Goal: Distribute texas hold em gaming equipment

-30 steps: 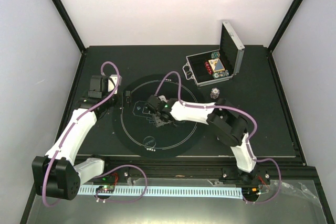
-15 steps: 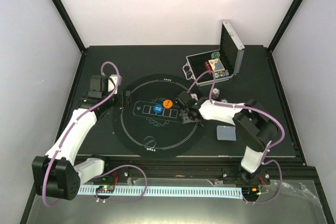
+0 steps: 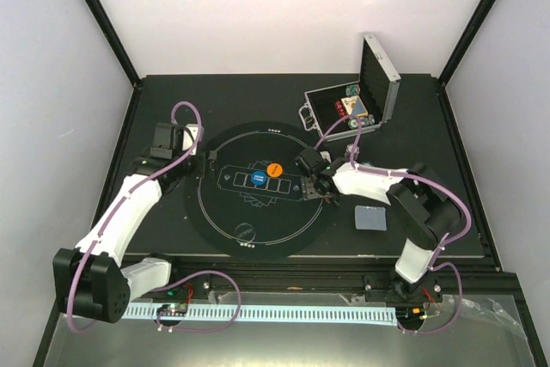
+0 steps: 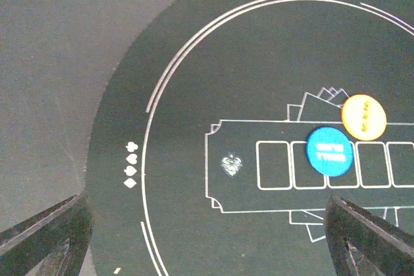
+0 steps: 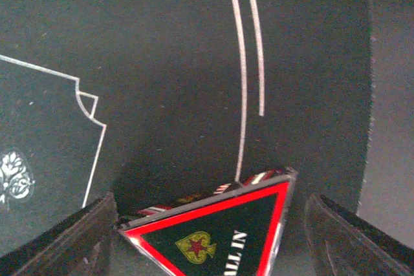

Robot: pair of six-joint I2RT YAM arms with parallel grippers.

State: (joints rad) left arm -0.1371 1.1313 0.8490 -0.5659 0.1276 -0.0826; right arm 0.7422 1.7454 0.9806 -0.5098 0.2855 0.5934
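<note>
Your right gripper [image 5: 208,200] opens around the red triangle marker [image 5: 213,232], low over the round mat's [image 5: 162,63] right rim (striped poker chips [image 5: 257,178] peek from beneath). The left gripper [image 4: 206,201], fingers apart and empty, hovers well across the mat.

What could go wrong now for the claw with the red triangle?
1. The right claw is opening around the red triangle marker. It could slip out and land crooked on the black mat.
2. A grey-blue card lies on the table close beside that arm. If the arm swings that way, it might push the card along.
</note>
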